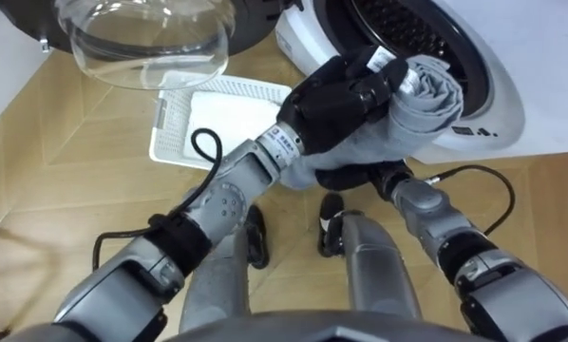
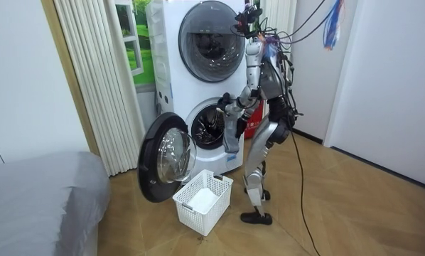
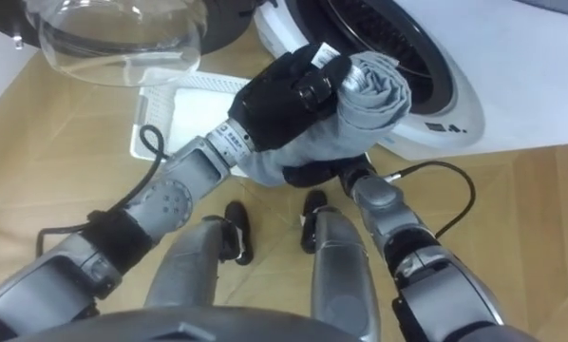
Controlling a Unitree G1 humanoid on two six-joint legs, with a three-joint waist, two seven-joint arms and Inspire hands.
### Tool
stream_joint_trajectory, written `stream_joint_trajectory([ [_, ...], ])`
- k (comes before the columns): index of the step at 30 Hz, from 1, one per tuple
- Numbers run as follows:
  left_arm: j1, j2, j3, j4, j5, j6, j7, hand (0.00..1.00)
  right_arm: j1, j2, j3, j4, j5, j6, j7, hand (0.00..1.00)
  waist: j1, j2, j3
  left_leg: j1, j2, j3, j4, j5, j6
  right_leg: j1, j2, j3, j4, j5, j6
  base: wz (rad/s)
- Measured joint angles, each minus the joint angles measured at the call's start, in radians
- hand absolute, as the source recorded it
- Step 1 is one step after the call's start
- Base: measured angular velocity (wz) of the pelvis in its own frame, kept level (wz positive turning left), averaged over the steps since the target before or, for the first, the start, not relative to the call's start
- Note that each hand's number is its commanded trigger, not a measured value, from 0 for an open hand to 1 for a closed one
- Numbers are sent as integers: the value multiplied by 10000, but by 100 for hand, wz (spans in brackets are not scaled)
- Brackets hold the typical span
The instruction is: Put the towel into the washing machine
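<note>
Wooden floor (image 1: 47,180) runs under the robot, which stands upright close before the lower of two stacked machines. Nearest, the right arm comes up from 5 o'clock. Its right hand (image 1: 346,178) sits tucked beneath the cloth, touching its underside; the fingers are open and do not grip. Just beyond, the left arm reaches in from 7 o'clock toward 1 o'clock. The black left hand (image 1: 339,95) is curled over the grey towel (image 1: 426,95), with its fingers wrapped across the top and clamping it.

The towel is a bunched roll held off the floor at the mouth of the white washing machine (image 1: 493,114). Its upper end shows against the dark ring round the drum (image 1: 407,24), and its lower part drapes down over the right hand. Whether that upper end has passed the rim I cannot tell. In the room view a length of it hangs straight down in front of the opening.

At 10 o'clock from the hands a white slatted basket (image 1: 167,128) stands on the floor. Beyond it, at 11 o'clock, the round door (image 1: 151,38) with its clear glass bowl is swung wide open. Farther off, the upper machine (image 2: 212,32) has its own porthole closed. Pale vertical blinds (image 2: 92,78) hang at the room view's left, and a grey bed (image 2: 35,199) fills that view's lower left corner, well apart from the robot
</note>
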Motion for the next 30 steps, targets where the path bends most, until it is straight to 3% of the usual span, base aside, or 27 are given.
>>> stream_joint_trajectory([
  [9,1093,27,15,75,-1235,145,-256,100,77,92,-77,-14,-1883,694,-678,100,137,-49,-4,92,2,71,-187,1,-4,17,108,126,-205,23,27,-4],
  [12,1606,171,73,60,-1322,249,-803,100,235,50,-219,-15,-1917,796,-773,100,469,-30,-16,161,21,185,-312,1,-4,17,108,183,-303,64,40,-10],
  [13,1811,253,114,64,-1328,345,-1060,18,307,35,-312,-39,-1949,805,-794,100,609,-24,-19,172,32,206,-332,1,-4,18,115,200,-327,67,40,-3],
  [14,1996,335,124,79,-1328,403,-1283,0,387,45,-406,-55,-1989,805,-902,100,767,-13,-26,190,33,210,-353,1,-5,30,137,188,-342,67,40,0],
  [17,2213,403,360,475,-1334,565,-1720,0,410,42,-430,-53,-2380,806,-1169,100,1025,11,-34,200,17,210,-368,2,-5,22,157,190,-320,65,42,0],
  [23,2249,526,1092,1806,-1170,768,-1720,0,460,-18,-607,-153,-2568,770,-1293,100,1283,96,-87,206,1,222,-474,2,-4,12,140,193,-325,67,43,0],
  [26,2378,742,1730,2569,-372,836,-1241,0,640,-110,-592,-215,-2020,750,-1262,100,1536,225,-149,222,6,209,-517,18,-27,34,148,157,-326,66,42,1],
  [28,2430,949,2023,2696,104,842,-725,0,702,-170,-590,-215,-1570,752,-1196,100,1653,288,-145,186,13,195,-503,27,-38,10,138,156,-326,68,39,2],
  [30,2456,952,2584,2910,826,835,-221,0,799,-254,-580,-213,-1198,785,-1114,100,1789,413,-144,154,9,108,-504,29,-38,54,96,68,-357,69,37,11],
])
